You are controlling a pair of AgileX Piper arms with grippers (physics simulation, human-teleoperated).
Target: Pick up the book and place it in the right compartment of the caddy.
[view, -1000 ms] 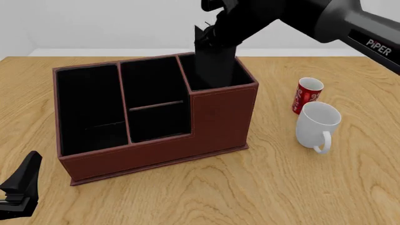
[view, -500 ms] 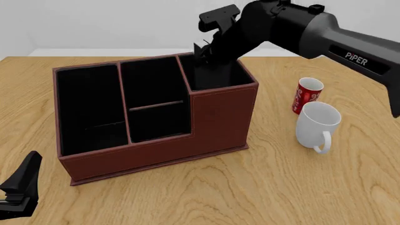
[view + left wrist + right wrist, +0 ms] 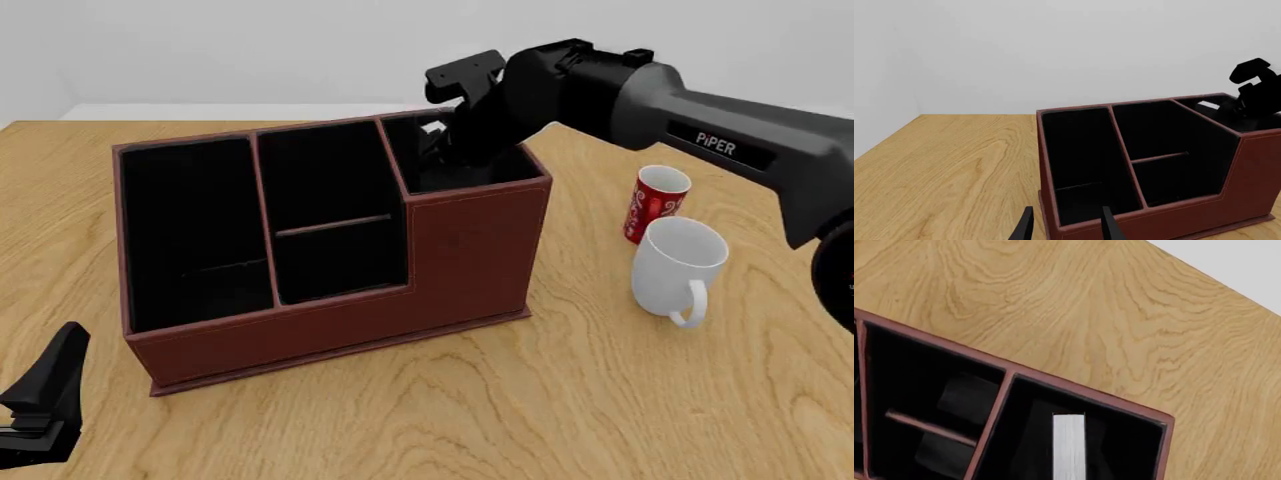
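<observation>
Step in hand: placement looks complete, release or withdrawal under way. The book (image 3: 1069,446) stands on edge inside the right compartment (image 3: 467,172) of the caddy (image 3: 334,330), white page edges up, visible in the right wrist view as a pale strip against black lining.

Right gripper (image 3: 447,128): lowered into the compartment's mouth, no fingers visible in its own wrist view; how wide it stands and whether it touches the book, I cannot tell.

Left gripper (image 3: 1066,227): low at the near table edge, fingers parted, holding nothing.

Next move, by judgement: lift the right arm straight up, clear of the compartment's walls, without dragging the book.

Contents: long left section, nothing seen; crossbar-split middle section, nothing seen; right compartment, book.

Also on the table: white mug (image 3: 677,268), red soda can (image 3: 655,203), both right of the caddy, apart from it.
</observation>
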